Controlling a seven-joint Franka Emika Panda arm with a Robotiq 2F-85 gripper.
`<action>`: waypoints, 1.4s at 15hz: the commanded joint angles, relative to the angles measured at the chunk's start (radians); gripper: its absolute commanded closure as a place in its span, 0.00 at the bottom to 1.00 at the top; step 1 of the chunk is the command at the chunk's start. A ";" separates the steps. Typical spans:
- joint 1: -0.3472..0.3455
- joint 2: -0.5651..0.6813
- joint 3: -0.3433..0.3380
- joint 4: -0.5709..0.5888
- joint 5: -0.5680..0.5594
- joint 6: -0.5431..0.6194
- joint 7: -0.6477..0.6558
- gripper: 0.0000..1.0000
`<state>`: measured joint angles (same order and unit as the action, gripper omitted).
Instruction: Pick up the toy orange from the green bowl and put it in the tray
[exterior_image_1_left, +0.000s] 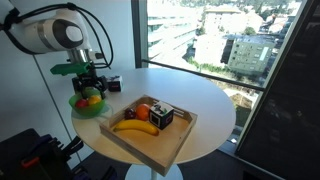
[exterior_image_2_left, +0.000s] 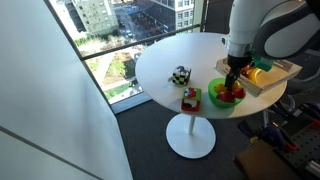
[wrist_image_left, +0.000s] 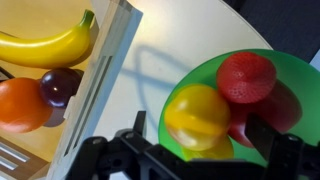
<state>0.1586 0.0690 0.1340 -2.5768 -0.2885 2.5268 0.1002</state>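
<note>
The toy orange (wrist_image_left: 198, 112) is a smooth yellow-orange ball lying in the green bowl (wrist_image_left: 270, 62) beside a red textured fruit (wrist_image_left: 246, 77). My gripper (wrist_image_left: 197, 135) hangs just above the bowl, open, with one finger on each side of the toy orange and not touching it. In both exterior views the gripper (exterior_image_1_left: 91, 82) (exterior_image_2_left: 233, 78) sits over the bowl (exterior_image_1_left: 88, 103) (exterior_image_2_left: 226, 95). The light wood tray (exterior_image_1_left: 150, 146) (exterior_image_2_left: 282, 68) lies next to the bowl; in the wrist view its rim (wrist_image_left: 112, 52) is at the left.
The tray holds a banana (wrist_image_left: 50, 46), a redder orange fruit (wrist_image_left: 22, 103), a dark plum (wrist_image_left: 62, 86) and a small black box (exterior_image_1_left: 163, 117). On the round white table (exterior_image_1_left: 205, 105) stand a small checkered toy (exterior_image_2_left: 180, 74) and a red-green toy (exterior_image_2_left: 190, 98).
</note>
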 joint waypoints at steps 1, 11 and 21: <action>0.007 0.025 -0.003 0.025 -0.032 -0.005 0.042 0.00; 0.008 0.027 -0.006 0.036 -0.032 -0.008 0.049 0.61; 0.000 -0.008 0.000 0.045 0.024 -0.030 0.003 0.61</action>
<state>0.1589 0.0843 0.1339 -2.5475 -0.2875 2.5255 0.1151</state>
